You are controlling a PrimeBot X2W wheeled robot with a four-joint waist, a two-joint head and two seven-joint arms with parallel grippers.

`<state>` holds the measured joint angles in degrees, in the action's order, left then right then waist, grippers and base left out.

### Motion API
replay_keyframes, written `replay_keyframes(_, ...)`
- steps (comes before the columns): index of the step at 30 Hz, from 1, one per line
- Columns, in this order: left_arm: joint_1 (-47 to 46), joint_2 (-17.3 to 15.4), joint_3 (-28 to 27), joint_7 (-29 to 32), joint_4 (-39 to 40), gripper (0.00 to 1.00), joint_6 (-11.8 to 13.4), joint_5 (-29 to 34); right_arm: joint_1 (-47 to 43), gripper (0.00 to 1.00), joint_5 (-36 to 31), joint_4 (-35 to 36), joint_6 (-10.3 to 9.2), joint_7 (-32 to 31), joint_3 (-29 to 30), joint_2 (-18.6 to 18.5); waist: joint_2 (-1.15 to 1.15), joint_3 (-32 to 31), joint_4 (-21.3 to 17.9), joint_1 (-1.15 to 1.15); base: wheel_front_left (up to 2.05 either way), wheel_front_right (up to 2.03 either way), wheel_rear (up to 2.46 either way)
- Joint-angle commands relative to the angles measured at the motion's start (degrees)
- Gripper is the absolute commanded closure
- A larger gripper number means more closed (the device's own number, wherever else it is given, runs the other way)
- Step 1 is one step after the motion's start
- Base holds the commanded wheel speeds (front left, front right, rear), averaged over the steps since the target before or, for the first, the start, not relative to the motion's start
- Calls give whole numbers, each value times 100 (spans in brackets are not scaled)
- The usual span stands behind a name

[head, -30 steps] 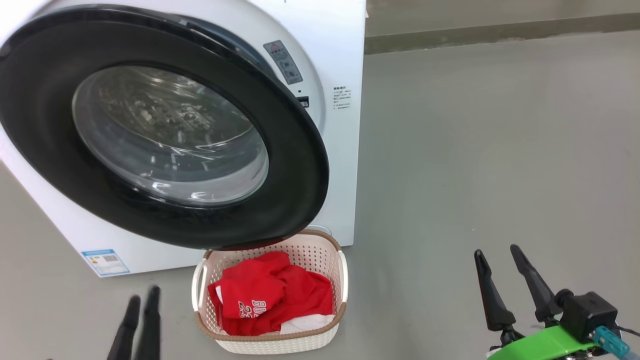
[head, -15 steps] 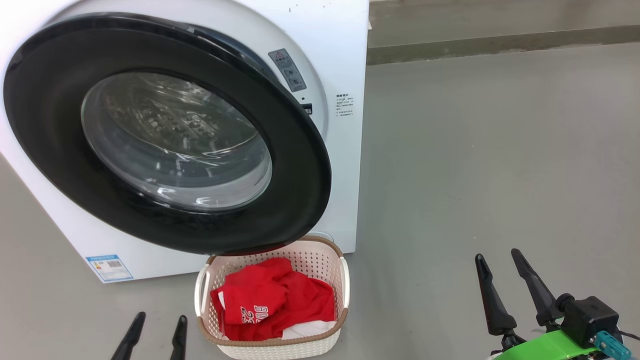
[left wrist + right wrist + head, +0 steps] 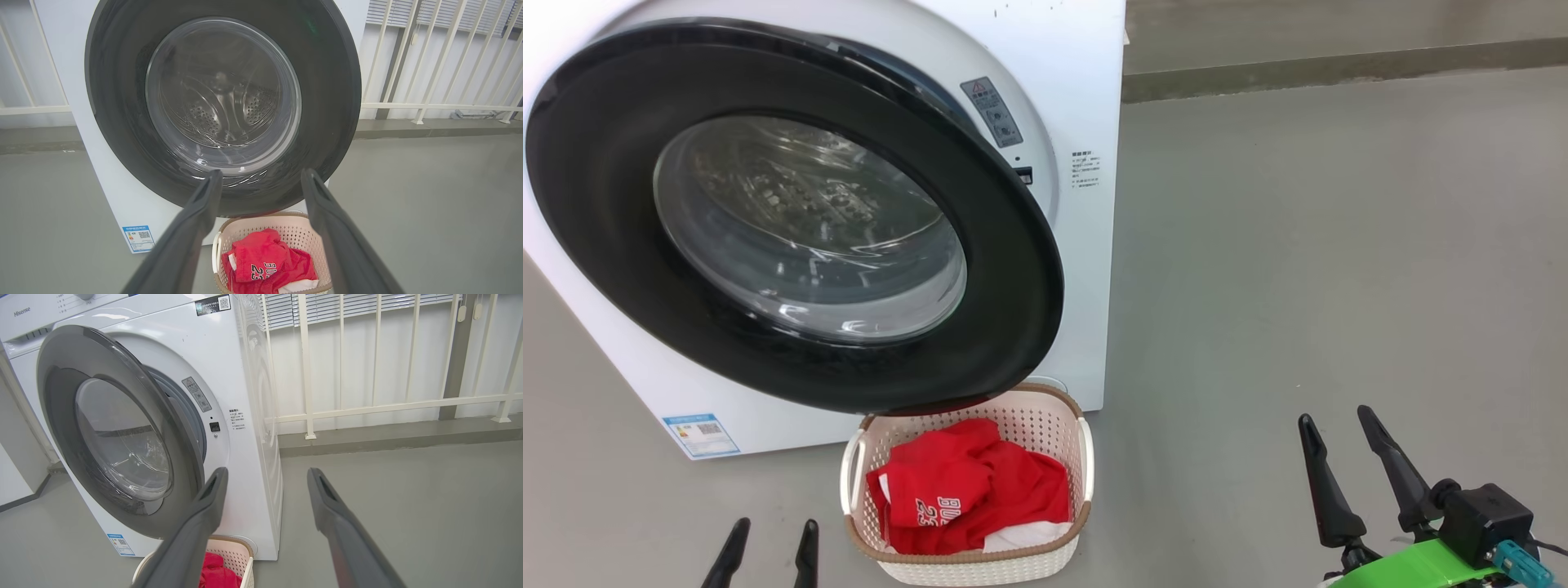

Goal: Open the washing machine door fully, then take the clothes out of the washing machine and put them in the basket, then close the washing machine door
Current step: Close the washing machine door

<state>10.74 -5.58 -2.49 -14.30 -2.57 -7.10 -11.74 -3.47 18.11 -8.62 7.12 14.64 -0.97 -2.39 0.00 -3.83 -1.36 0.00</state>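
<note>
- On the floor (image 3: 1298, 245) before the washing machine (image 3: 1086, 98): cream basket (image 3: 968, 554) holding the red jerseys (image 3: 968, 498), unloading apparently done
- washing machine door (image 3: 1005, 269): ajar above it, closing left to do
- left gripper (image 3: 776, 524), right gripper (image 3: 1334, 415): both spread, empty

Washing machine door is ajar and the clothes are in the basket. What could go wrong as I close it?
1. The washing machine door hangs its lower edge over the back rim of the basket; swinging it may brush or nudge the basket.
2. The left gripper and right gripper are open and clear of the door; a push on its glossy ring with such thin tips might slip.
</note>
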Motion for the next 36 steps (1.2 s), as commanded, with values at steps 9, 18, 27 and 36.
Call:
replay_keyframes(9, -140, -49, -155, -70, 11, 0, -37, -99, 134, 0, 1, 97, 36, 36, -199, -49, 0, 16, 24, 0, 0, 0, 0)
replay_keyframes(18, -220, -105, -46, -70, -57, 0, -38, -118, 203, 0, 19, -5, 36, 36, -354, -49, 0, 79, 200, 0, 0, 0, 0)
replay_keyframes(27, -347, -211, 91, -70, -123, 0, -38, -159, 751, 100, 37, -659, 36, 36, -733, -49, 0, 242, 525, 0, 0, 0, 0)
replay_keyframes(36, -566, -251, 256, -70, -228, 0, -38, -287, 1871, 100, 292, -2116, 36, 36, -1358, -49, 0, 429, 937, 0, 0, 0, 0)
